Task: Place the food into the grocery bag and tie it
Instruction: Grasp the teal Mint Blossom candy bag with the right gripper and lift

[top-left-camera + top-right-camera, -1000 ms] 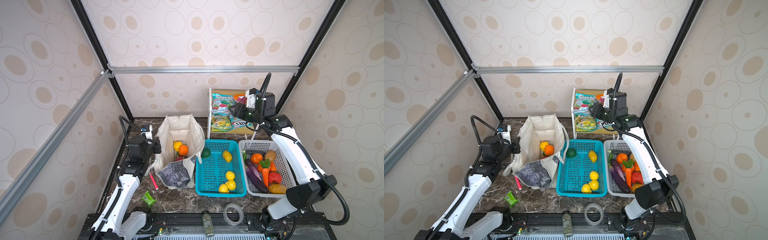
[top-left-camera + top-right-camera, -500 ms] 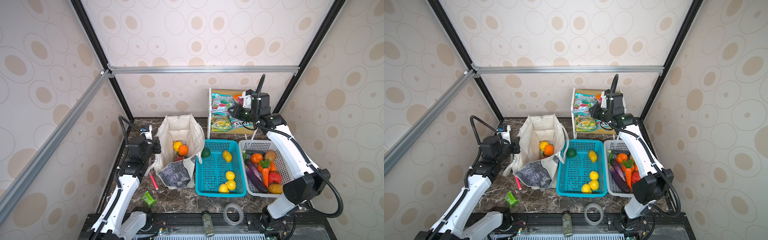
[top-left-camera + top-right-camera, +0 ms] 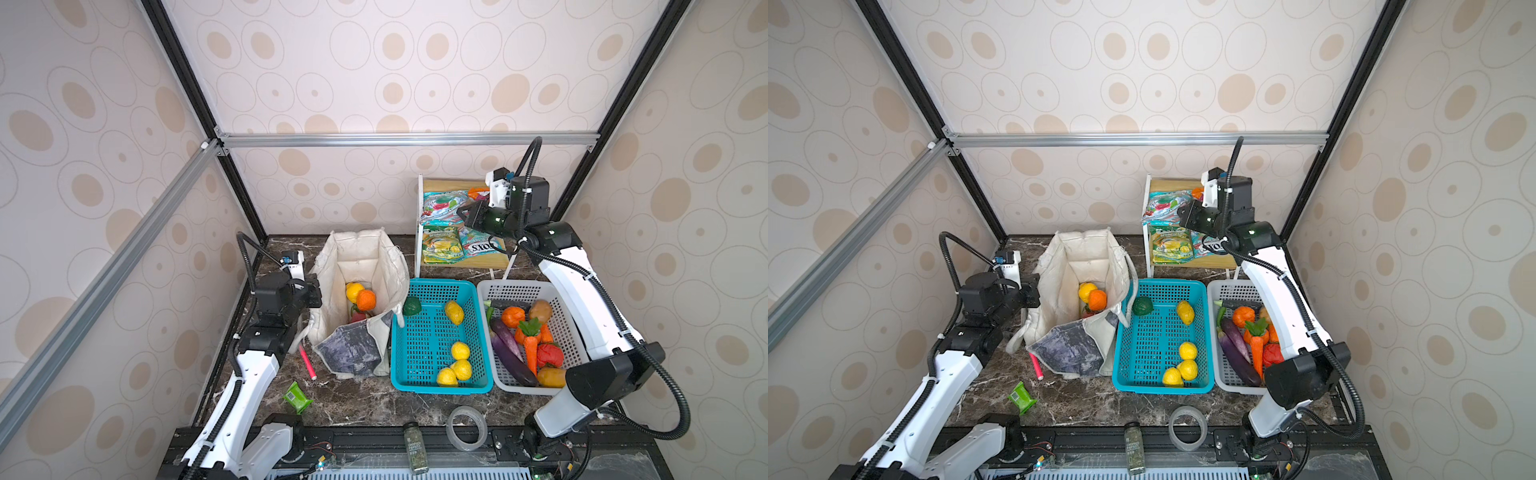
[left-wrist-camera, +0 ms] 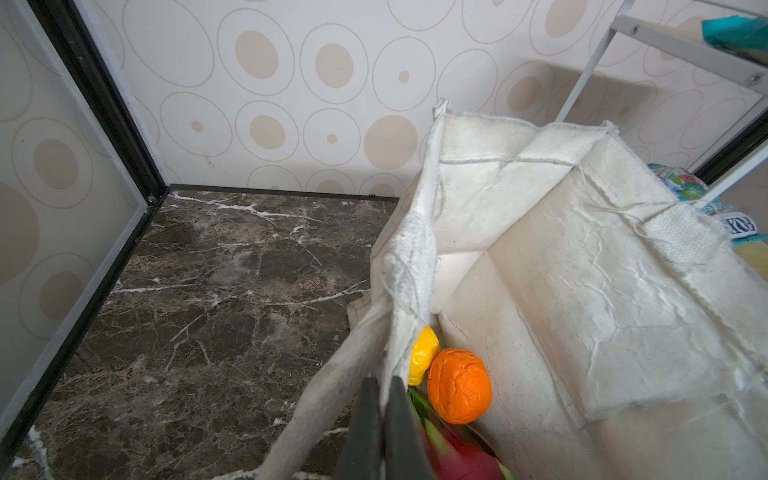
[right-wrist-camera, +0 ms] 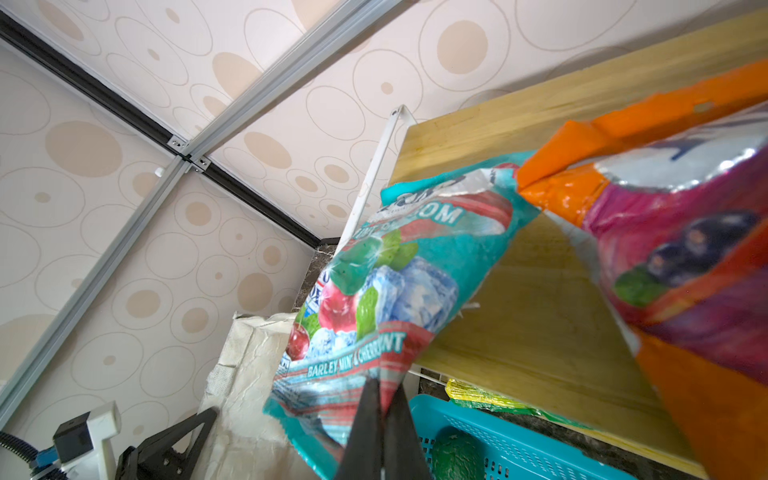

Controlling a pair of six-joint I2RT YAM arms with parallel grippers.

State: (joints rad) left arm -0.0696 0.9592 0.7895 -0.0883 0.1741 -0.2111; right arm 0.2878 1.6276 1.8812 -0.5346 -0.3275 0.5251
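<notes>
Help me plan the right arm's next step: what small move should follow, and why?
Probably lift the teal candy packet off the wooden shelf toward the grocery bag. The right gripper is shut on the packet's edge, the packet lies partly on the shelf, and the left gripper pinches the bag's rim, mouth open.

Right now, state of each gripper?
Left gripper: shut on the grocery bag, at its rim.
Right gripper: shut on the teal candy packet.

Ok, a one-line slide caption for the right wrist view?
Right pincer shut on the teal candy packet at the wooden shelf.
</notes>
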